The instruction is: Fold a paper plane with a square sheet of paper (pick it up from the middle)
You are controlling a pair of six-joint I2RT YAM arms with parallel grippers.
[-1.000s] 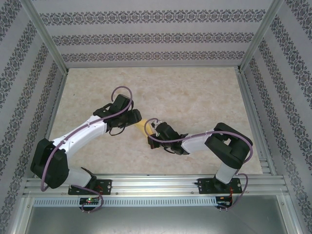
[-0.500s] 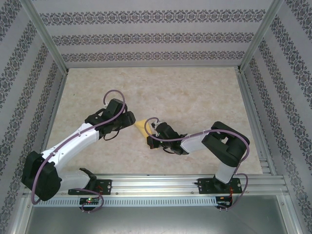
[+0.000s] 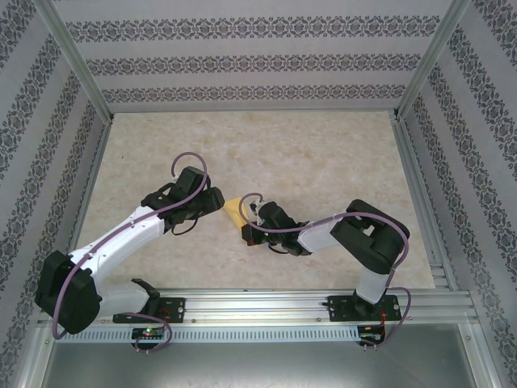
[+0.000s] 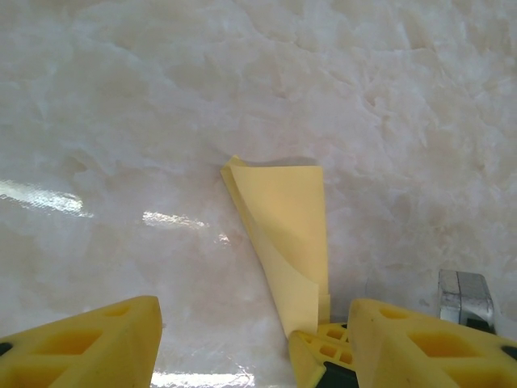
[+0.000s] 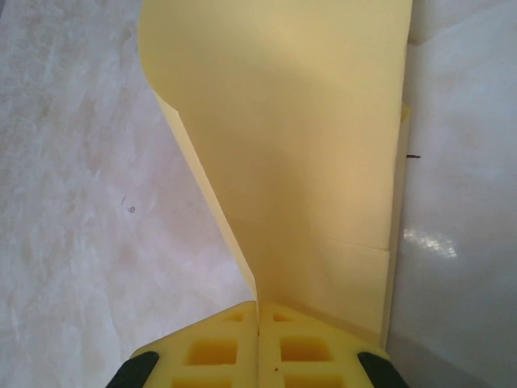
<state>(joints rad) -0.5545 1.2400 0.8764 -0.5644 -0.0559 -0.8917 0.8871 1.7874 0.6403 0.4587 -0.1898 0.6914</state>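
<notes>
- The left tool has drawn back to the left compared with a second ago, when it hung over the yellow paper; since half a second ago it has hardly shifted
- In the left wrist view the left tool stands wide, its two yellow fingers far apart and clear of the paper
- The sheet of paper, folded into a tapering strip, lies near the middle of the table between the two tools; more of it shows now than a second ago
- The right tool is closed on the strip's narrow near end; its place has changed only slightly
- In the right wrist view its fingers meet on the sheet of paper, which widens away from them with one long edge curling up
- From the left wrist, the sheet of paper has its broad end resting on the table
</notes>
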